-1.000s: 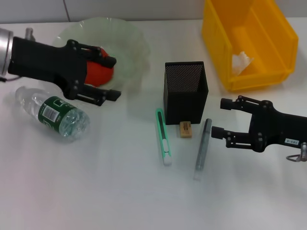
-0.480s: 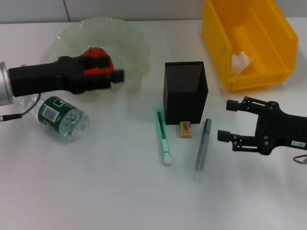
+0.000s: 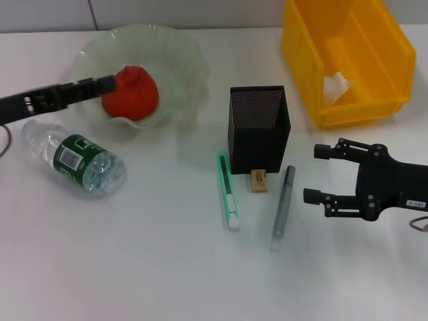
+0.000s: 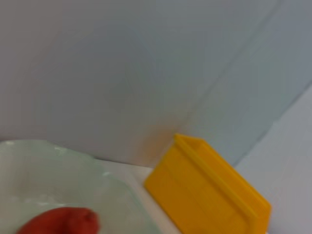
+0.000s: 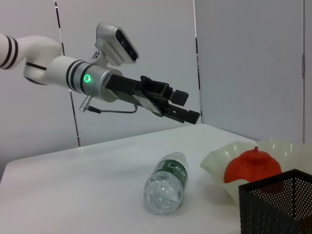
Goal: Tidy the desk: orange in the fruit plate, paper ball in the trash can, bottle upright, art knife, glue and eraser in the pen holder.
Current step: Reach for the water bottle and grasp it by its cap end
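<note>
The orange [image 3: 130,93] rests in the fruit plate [image 3: 180,60]; it also shows in the left wrist view as the orange [image 4: 58,222]. My left gripper [image 3: 107,83] hovers just left of it, open and empty; the right wrist view shows this left gripper [image 5: 187,107] raised above the desk [image 3: 134,254]. The bottle [image 3: 73,158] lies on its side. The art knife [image 3: 228,192], eraser [image 3: 259,180] and glue [image 3: 282,207] lie before the pen holder [image 3: 259,127]. The paper ball [image 3: 336,85] sits in the trash can [image 3: 374,47]. My right gripper [image 3: 322,174] is open, right of the glue.
The right wrist view shows the bottle [image 5: 165,187] lying with its cap end away from the plate [image 5: 217,161], and the pen holder [image 5: 278,204] close by. A wall runs behind the desk.
My left gripper has pulled back from the orange to the left, rising and turning edge-on. The right gripper drifted slightly right and toward me.
</note>
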Robot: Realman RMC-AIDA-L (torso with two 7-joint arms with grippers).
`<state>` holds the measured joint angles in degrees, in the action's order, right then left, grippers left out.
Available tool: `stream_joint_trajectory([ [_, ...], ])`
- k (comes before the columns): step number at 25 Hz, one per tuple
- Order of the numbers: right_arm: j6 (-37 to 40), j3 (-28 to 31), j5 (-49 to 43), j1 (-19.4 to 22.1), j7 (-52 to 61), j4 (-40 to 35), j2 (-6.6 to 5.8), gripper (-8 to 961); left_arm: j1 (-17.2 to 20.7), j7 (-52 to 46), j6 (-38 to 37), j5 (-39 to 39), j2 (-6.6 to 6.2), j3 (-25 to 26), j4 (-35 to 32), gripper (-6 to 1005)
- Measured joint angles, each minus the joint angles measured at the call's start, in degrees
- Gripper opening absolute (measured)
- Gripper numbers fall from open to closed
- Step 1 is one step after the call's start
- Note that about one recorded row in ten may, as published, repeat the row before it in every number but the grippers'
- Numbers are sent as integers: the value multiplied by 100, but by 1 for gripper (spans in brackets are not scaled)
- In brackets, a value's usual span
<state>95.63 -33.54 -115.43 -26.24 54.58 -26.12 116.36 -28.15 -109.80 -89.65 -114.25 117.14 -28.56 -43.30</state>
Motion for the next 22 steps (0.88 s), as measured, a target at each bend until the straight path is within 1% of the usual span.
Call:
stream_joint_trajectory([
  [1, -11, -1, 0, -7, -7, -1, 0, 831, 75, -115, 12, 4, -63, 57, -50, 765],
  [2, -17, -5, -1, -14, -12, -2, 0, 831, 75, -115, 12, 4, -63, 57, -50, 765],
  [3, -20, -5, -2, -18, -16, -3, 0, 831, 107, -166, 16, 7, -103, 71, -61, 765],
  [4, -21, -5, -3, -23, -18, -7, 0, 831, 166, -331, 42, 10, -193, 75, -66, 765],
  [5, -21, -5, -3, -23, -18, -7, 0, 831, 166, -331, 42, 10, -193, 75, -66, 765],
  [6, -26, -4, -4, -38, -18, -13, 0, 831, 213, -464, 85, 4, -275, 77, -80, 765],
  [7, -26, -4, -4, -38, -18, -13, 0, 830, 213, -464, 85, 4, -275, 77, -80, 764],
  [10, -38, -3, -6, -78, -18, -13, 4, 830, 370, -927, 344, -50, -404, 48, -308, 764],
  [11, -38, -3, -6, -78, -18, -13, 4, 830, 370, -927, 344, -50, -404, 48, -308, 764],
  [14, -63, 4, -6, -85, -18, -16, 11, 831, 441, -1163, 502, -86, -522, 19, -323, 764],
  [18, -99, 6, -3, -97, -17, -17, 12, 831, 455, -1333, 604, -288, -552, 18, -303, 763],
  [22, -106, 6, -3, -105, -7, -17, 12, 830, 457, -1472, 688, -464, -554, 22, -298, 763],
])
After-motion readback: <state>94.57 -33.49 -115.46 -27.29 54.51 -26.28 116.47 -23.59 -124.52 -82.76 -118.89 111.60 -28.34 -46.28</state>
